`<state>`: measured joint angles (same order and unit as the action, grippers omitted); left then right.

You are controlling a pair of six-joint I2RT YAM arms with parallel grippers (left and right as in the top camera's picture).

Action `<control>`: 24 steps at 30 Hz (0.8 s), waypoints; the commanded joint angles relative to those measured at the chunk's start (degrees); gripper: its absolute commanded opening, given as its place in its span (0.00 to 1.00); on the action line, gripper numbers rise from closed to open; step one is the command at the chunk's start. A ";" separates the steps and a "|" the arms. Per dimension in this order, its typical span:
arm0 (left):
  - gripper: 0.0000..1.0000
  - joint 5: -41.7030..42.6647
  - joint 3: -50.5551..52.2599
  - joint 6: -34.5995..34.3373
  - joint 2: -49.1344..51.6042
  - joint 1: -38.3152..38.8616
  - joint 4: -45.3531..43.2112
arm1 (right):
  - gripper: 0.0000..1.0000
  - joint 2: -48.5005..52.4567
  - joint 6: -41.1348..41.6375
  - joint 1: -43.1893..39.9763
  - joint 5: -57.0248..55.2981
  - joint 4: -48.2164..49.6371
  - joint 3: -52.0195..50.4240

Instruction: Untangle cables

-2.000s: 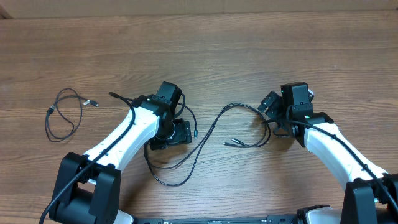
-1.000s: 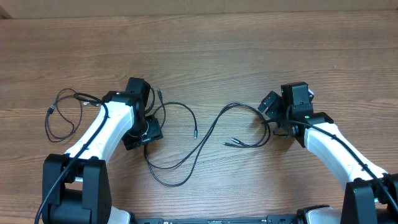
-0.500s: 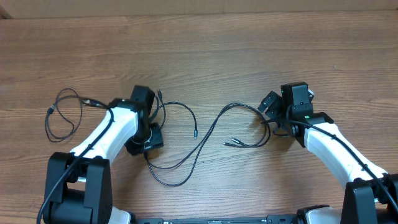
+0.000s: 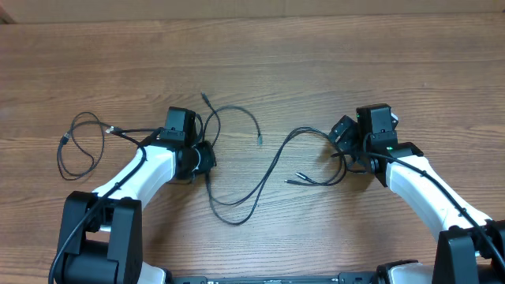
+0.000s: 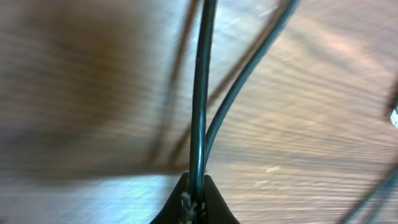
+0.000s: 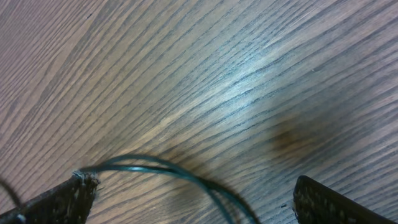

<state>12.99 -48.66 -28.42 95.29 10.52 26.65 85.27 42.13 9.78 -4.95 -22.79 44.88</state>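
Note:
Several thin black cables lie on the wooden table. One cable loops behind my left gripper, with a plug tip to its right. The left wrist view shows my left gripper shut on a cable strand that runs straight out from the fingertips, a second strand beside it. A long cable sweeps from a loop near the front to my right gripper. My right gripper stands open, its fingers wide apart over a cable bend. A separate coil lies far left.
Two silvery plug tips lie in front of the right gripper. The white arms reach in from both front corners. The back of the wooden table is bare wood.
My left gripper has shut on a cable and shifted toward the back. The loop and its plug tip moved toward the back with it. The right arm has not moved.

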 commanded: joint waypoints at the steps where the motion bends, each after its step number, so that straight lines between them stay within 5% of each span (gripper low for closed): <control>1: 0.04 8.11 0.31 -2.67 0.22 1.11 -3.13 | 1.00 -0.28 -0.13 -0.15 -1.01 0.15 -0.68; 24: 0.09 2.45 0.31 -6.29 0.24 18.80 -7.39 | 1.00 -0.28 -0.13 -0.15 -1.01 0.15 -0.68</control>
<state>16.14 -48.66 -33.15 95.29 26.96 19.94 85.27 42.15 9.78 -4.97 -22.76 44.88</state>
